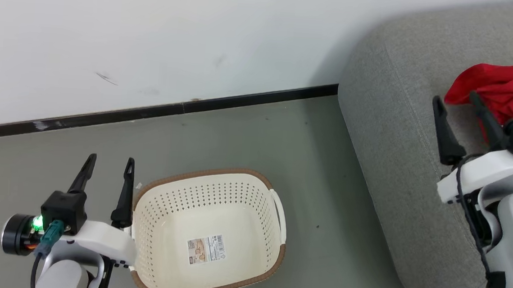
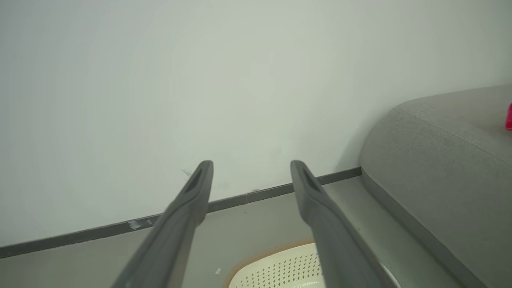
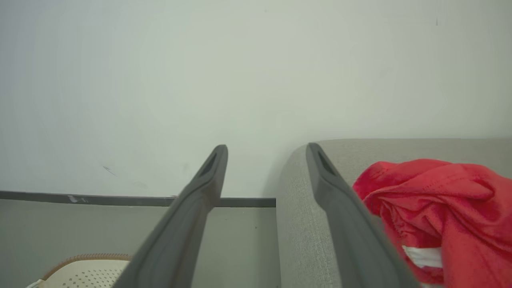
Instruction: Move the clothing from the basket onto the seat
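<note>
Basket (image 1: 160, 227): on floor, just right of left claw (image 1: 111, 161); contents: label (image 1: 206, 249) on bottom.
Clothing (image 1: 508, 91): bunched on seat (image 1: 396, 149), right of right claw (image 1: 455, 98), beside its right finger; contact cannot be told.
Both claws: spread wide, gripping nothing.
Right wrist view adds white panel (image 3: 424, 256) among clothing folds; head view hides it.

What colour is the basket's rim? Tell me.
The rim is brown; the head view shows it best.
</note>
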### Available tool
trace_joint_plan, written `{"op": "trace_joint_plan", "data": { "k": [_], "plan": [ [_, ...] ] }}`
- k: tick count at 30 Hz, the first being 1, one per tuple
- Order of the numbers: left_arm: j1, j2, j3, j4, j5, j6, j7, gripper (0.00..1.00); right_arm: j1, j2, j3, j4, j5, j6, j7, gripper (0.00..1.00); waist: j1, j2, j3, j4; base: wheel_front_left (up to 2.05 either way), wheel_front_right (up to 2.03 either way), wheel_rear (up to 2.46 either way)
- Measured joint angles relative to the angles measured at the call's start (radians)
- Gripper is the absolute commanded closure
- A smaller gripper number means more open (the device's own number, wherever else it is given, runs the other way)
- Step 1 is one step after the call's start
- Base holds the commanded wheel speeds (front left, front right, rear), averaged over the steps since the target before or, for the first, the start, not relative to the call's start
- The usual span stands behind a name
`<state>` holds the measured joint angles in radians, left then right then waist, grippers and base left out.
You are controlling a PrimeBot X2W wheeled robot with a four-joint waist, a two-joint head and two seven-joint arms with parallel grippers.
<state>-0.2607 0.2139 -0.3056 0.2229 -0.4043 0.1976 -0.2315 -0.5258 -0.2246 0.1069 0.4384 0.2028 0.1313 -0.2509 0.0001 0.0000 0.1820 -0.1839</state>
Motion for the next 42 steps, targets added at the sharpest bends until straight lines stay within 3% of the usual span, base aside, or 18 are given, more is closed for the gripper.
{"op": "trace_joint_plan", "data": {
  "k": [8, 17, 27, 42],
  "plan": [
    [0.075, -0.003, 0.033, 0.012, -0.002, 0.038, -0.009, 0.0, 0.134, 0.058, -0.025, -0.053, -0.034, 0.0, 0.0, 0.0, 0.0, 0.0, -0.061, 0.028, 0.0, 0.0, 0.0],
    [0.159, -0.026, 0.043, 0.017, -0.024, 0.048, -0.016, 0.0, 0.282, 0.128, 0.005, -0.111, -0.078, 0.0, 0.0, 0.0, 0.0, 0.0, -0.129, 0.053, 0.0, 0.0, 0.0],
    [0.21, -0.045, 0.062, -0.002, -0.026, 0.056, -0.017, 0.0, 0.424, 0.15, -0.027, -0.144, -0.11, 0.0, 0.0, 0.0, 0.0, 0.0, -0.196, 0.071, 0.0, 0.0, 0.0],
    [0.272, -0.028, 0.047, -0.007, 0.02, 0.057, -0.017, 0.0, 0.539, 0.167, -0.055, -0.211, -0.17, 0.0, 0.0, 0.0, -0.0001, 0.0, -0.263, 0.093, 0.0, 0.0, 0.0]
  ]
}}
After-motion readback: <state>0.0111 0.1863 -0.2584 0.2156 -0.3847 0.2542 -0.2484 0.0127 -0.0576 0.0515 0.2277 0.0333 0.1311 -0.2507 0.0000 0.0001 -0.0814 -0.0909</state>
